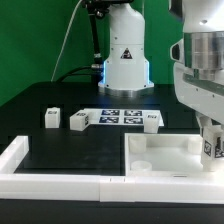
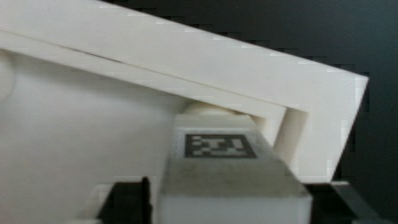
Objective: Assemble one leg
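Note:
My gripper is at the exterior view's right, low over the near right corner of the large flat white panel. It is shut on a white leg whose tag faces out. In the wrist view the leg stands upright between my two dark fingers, its tag on one side, set into the panel's corner beside the white rail. Whether the leg touches the panel is hidden. Three loose legs lie on the black table: two at the left, one at the right.
The marker board lies between the loose legs. A white L-shaped rail borders the table's front and left. The robot base stands behind the marker board. A black cable hangs at the back left.

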`<move>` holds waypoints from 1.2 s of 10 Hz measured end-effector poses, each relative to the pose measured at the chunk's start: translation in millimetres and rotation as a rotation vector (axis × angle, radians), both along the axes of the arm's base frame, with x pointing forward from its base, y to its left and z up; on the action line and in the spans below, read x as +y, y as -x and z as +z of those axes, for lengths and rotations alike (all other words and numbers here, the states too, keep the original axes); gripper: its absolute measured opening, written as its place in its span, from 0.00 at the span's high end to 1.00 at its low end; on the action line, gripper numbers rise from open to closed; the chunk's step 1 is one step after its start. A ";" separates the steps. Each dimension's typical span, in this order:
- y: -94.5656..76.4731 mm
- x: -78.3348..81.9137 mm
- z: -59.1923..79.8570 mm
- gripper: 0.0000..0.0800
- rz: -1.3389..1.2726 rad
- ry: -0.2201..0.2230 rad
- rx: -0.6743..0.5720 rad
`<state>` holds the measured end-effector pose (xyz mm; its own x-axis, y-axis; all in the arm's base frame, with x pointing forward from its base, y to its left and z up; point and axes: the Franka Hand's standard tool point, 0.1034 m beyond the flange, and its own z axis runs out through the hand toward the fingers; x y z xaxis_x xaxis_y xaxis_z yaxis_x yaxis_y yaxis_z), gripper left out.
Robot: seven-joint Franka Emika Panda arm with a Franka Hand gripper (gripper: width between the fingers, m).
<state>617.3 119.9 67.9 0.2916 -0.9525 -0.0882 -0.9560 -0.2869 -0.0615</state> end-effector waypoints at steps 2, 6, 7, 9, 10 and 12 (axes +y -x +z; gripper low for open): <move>0.1 0.4 0.0 0.36 0.095 0.004 -0.009; 1.9 4.8 -0.3 0.19 0.662 0.025 -0.052; 2.1 4.5 -2.1 0.19 0.799 0.037 -0.060; -0.4 2.6 -4.0 0.19 1.053 0.040 -0.065; -1.9 0.9 -2.1 0.19 1.197 0.054 -0.069; -1.6 -0.9 -2.5 0.19 1.296 0.064 -0.071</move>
<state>618.9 119.0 65.4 0.9997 0.0227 0.0001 0.0227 -0.9984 -0.0525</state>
